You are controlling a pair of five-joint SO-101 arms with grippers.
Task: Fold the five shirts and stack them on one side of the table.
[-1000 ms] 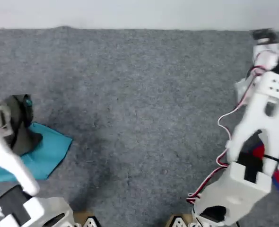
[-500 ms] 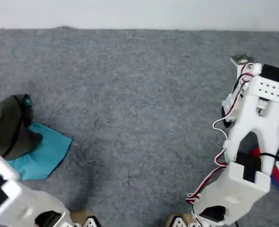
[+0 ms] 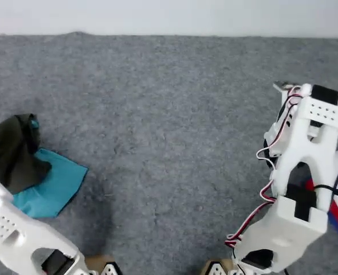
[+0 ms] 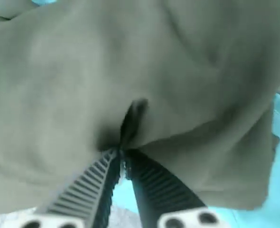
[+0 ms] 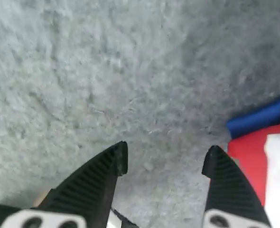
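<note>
- Left gripper (image 4: 122, 154), clamped on the olive shirt (image 4: 130, 61), has drawn back toward the tabletop's (image 3: 169, 114) near edge.
- Right gripper (image 5: 166, 161), jaws apart, has left the far-right corner.

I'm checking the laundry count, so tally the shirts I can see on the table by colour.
Dark olive shirt: 1
Teal shirt: 1
Red cloth with blue edge: 1, partly hidden
Total: 3 in view

I've got a crumpled olive shirt (image 3: 8, 152) on a flat teal shirt (image 3: 51, 186) at the counter's (image 3: 169, 114) left edge, and a red-and-blue shirt (image 5: 249, 156) far right.
</note>
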